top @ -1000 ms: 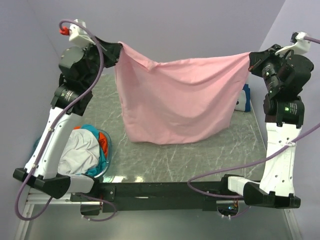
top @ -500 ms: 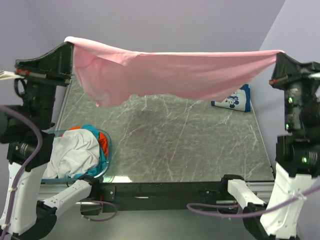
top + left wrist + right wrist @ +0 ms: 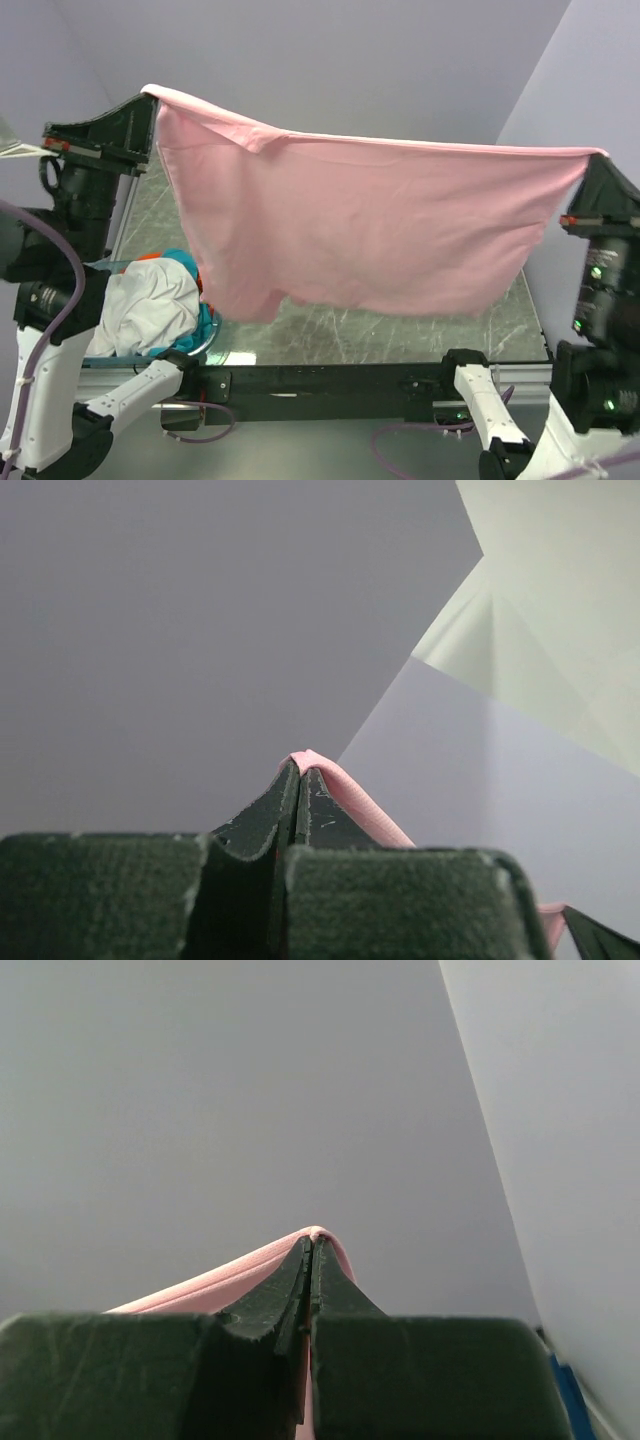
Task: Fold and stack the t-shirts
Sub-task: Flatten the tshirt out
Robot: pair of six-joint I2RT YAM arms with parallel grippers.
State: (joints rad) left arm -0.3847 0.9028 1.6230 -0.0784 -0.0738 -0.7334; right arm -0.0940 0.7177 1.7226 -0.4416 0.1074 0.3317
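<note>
Both arms are raised, and the plain light pink cotton t-shirt (image 3: 370,230) is stretched between them above the grey marbled table (image 3: 350,335). The left gripper (image 3: 150,95) is pressed together on one upper corner. The right gripper (image 3: 597,155) is pinching the opposite corner, and both wrist views show a sliver of pink at the closed tips.

Half a second ago the cloth billowed nearly flat, with its hem up over the far edge. Now it hangs like a curtain, reaching down toward the near edge. The right gripper sits lower and further right than it did then.

The top edge runs taut, with a small fold just beside the left corner. The bottom hem is loose and uneven, and its lowest lobe is toward the left. That lobe hangs just beside the translucent blue round basket (image 3: 207,338) at the near left corner, which holds bunched white (image 3: 150,305), teal (image 3: 205,322) and orange (image 3: 150,258) shirts. I can't tell whether the hem touches the table. Only strips of table along the near edge and down the left side show, because the cloth screens the rest.
</note>
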